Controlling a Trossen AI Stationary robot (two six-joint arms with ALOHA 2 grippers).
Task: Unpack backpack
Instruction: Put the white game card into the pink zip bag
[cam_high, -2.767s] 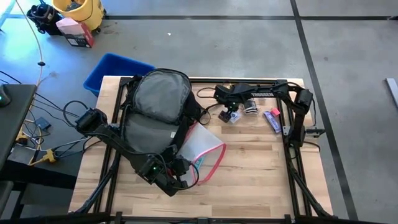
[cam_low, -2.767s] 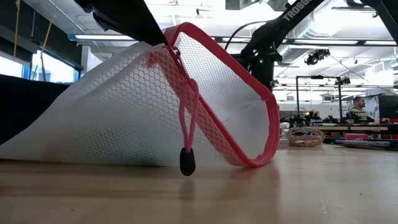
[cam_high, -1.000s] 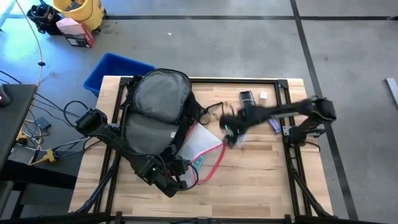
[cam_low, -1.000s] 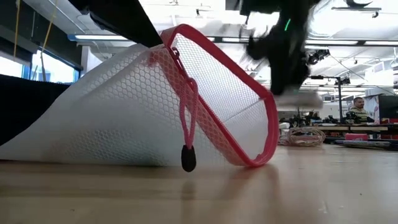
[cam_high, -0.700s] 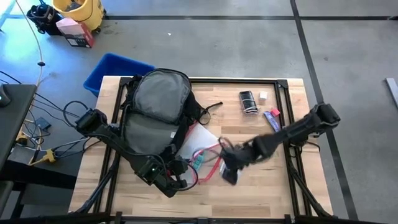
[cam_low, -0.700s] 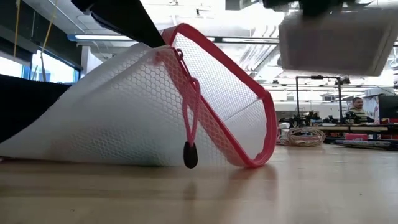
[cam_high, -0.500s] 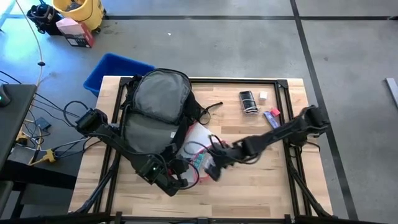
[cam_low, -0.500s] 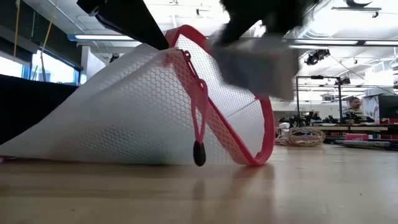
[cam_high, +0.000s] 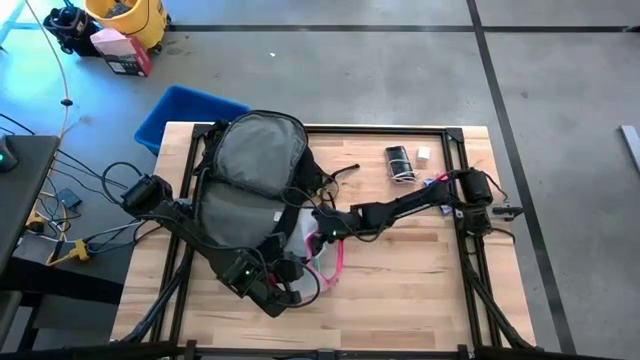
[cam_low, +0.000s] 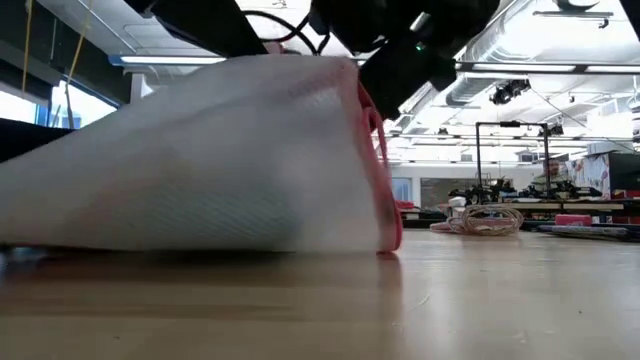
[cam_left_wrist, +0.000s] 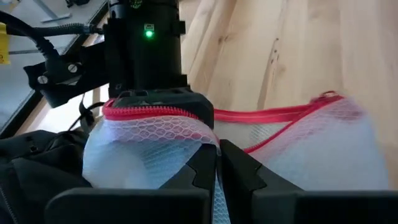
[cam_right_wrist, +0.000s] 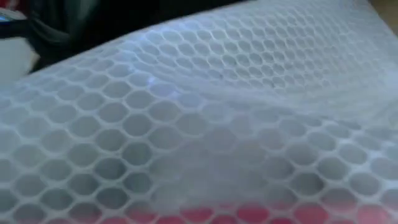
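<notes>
The wooden surface (cam_high: 420, 270) is carrying the backpack (cam_high: 250, 170) at its left rear. The left tool (cam_left_wrist: 216, 171) is clenching the pink-edged mesh pouch (cam_high: 325, 250). The right tool (cam_high: 322, 228) is reaching this pouch; I cannot tell its state.

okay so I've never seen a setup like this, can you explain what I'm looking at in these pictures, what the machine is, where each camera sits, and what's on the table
This is a robot with two dark jointed arms at a wooden table. One camera looks straight down, one sits at table-top level, and one rides on each wrist.

On the table lies a large black fabric backpack with its grey inner lining showing. Beside it is a clear mesh zip pouch with a pink edge. The left gripper is shut, pinching the pouch's mesh. The right gripper has reached across to the pouch's opening; its wrist camera sees only mesh.

Near the far right corner sit a small dark object, a small white block and, partly hidden, a purple and pink item.
</notes>
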